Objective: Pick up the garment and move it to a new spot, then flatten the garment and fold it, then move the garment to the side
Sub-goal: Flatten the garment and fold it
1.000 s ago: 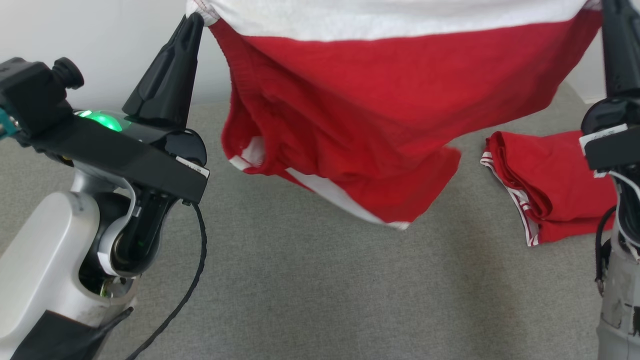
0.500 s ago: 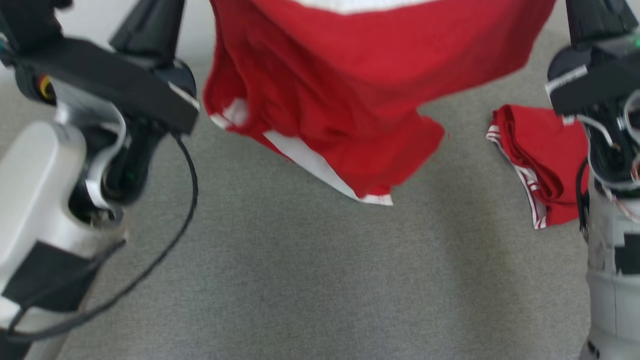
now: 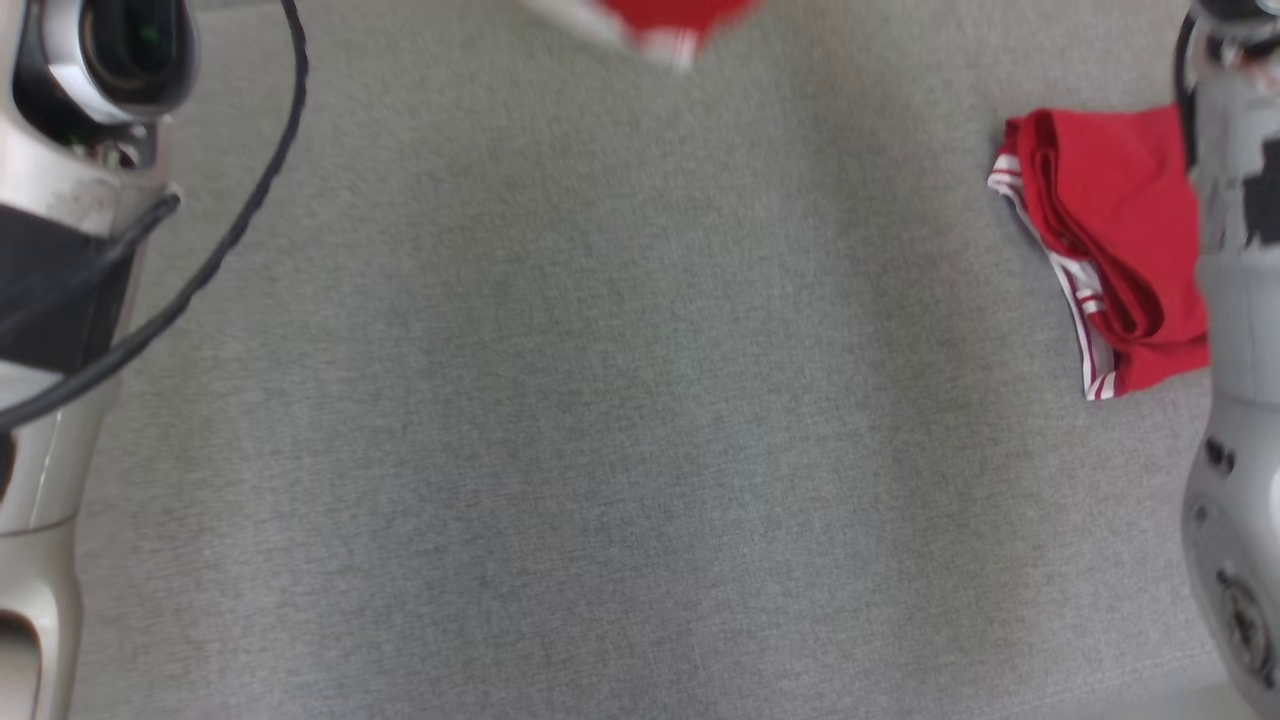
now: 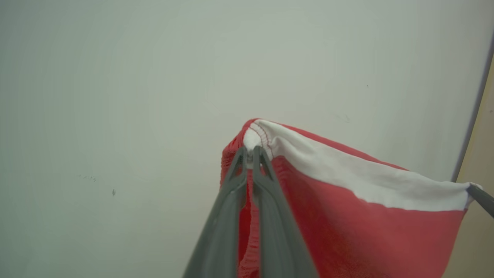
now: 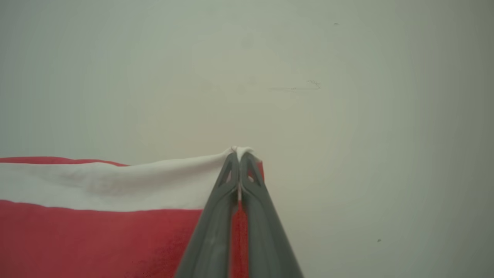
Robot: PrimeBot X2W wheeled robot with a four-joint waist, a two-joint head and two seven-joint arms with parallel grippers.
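Note:
The garment [image 4: 347, 216] is red with a white band along its top edge, and it hangs stretched in the air between my two grippers before a pale wall. My left gripper [image 4: 251, 152] is shut on one corner of the white band. At the opposite corner, my right gripper [image 5: 238, 154] is shut on the garment [image 5: 96, 231] as well. In the head view just the garment's lowest tip [image 3: 660, 15] pokes in at the top edge, well above the grey surface [image 3: 600, 400].
A second red garment [image 3: 1110, 220], folded, with white-striped trim, lies on the grey surface at the right, beside my right arm [image 3: 1240, 300]. My left arm [image 3: 60, 200] and its black cable [image 3: 200, 280] stand along the left edge.
Both arms have carried the garment farther away, so nearly all of it has left the top of the head view. The head view itself has also shifted a little.

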